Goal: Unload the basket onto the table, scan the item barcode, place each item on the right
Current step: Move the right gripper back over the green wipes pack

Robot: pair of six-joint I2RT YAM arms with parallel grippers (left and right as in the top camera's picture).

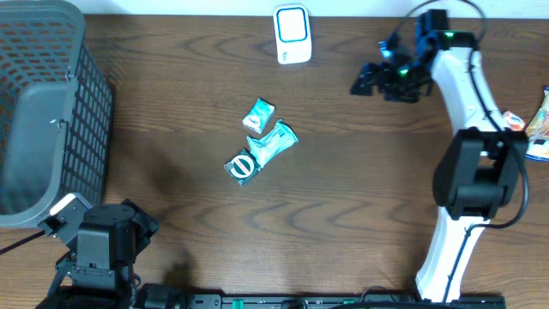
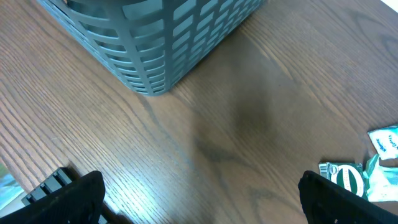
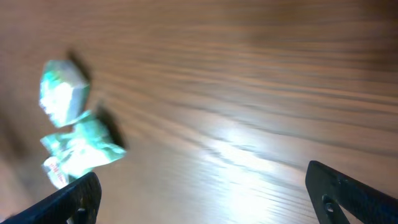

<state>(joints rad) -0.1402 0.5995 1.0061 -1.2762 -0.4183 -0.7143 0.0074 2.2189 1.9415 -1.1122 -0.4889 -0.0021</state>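
Right gripper hangs wide open, gripping nothing. The teal packets lie close together, left in its wrist view. Left gripper, likewise open and empty, sits near the basket, the white scanner far off.

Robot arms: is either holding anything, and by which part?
Nothing is held. The left end effector and right end effector are both open and empty; the packets lie on the table.

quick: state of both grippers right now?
Left gripper: open, fingers wide apart, holding nothing.
Right gripper: open, fingers wide apart, holding nothing.
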